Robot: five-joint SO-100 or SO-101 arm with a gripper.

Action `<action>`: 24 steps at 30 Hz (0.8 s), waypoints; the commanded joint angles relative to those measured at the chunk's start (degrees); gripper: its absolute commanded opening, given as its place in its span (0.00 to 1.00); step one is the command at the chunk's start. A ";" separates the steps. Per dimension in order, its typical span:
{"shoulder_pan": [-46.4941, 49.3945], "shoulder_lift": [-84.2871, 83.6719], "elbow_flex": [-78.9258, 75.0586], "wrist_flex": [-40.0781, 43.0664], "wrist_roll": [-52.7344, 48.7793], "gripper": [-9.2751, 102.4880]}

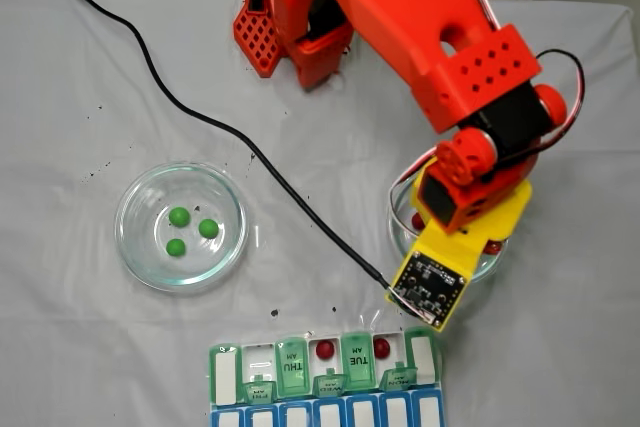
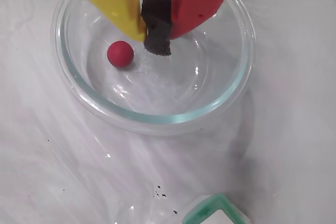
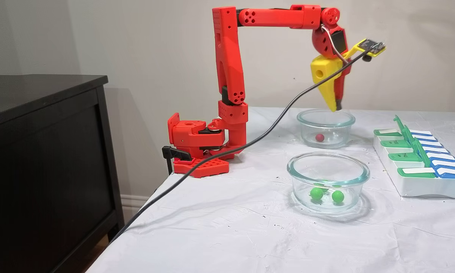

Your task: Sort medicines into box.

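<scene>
Red and yellow, the arm's gripper (image 2: 157,35) is seen poised above a round clear glass dish (image 2: 231,95), its foam-padded jaws pressed together on nothing. One dark red round pill (image 2: 120,54) lies loose beside the tips; two sit in the green-lidded pill organizer (image 1: 300,372). Judged next: jaws must be opened and lowered around the pill.

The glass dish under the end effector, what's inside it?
In the wrist view, one red pill lies in the glass dish. The end effector covers part of the far floor, so anything there is hidden.
</scene>
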 commanded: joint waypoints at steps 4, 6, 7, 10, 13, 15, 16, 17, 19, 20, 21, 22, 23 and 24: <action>-1.14 -0.97 1.05 -1.05 -2.81 0.25; -0.97 -2.02 1.23 -1.05 -3.34 0.26; -0.97 -2.37 1.58 -1.05 -3.87 0.27; -1.14 -3.16 3.34 -1.14 -5.71 0.29; -1.41 -4.31 3.87 -0.26 -7.29 0.29; -1.49 -5.01 3.96 0.44 -8.17 0.29; -1.49 -5.36 4.13 0.62 -8.53 0.29; -1.58 -5.80 4.31 0.62 -8.70 0.29; -1.67 -6.68 4.66 0.62 -8.96 0.29; -1.67 -7.12 4.66 0.62 -9.14 0.29; -1.76 -7.56 4.75 0.53 -9.14 0.29; -1.76 -8.09 4.75 0.35 -9.23 0.29; -1.76 -8.44 4.75 0.26 -9.23 0.29; -1.76 -8.88 4.83 0.09 -9.32 0.29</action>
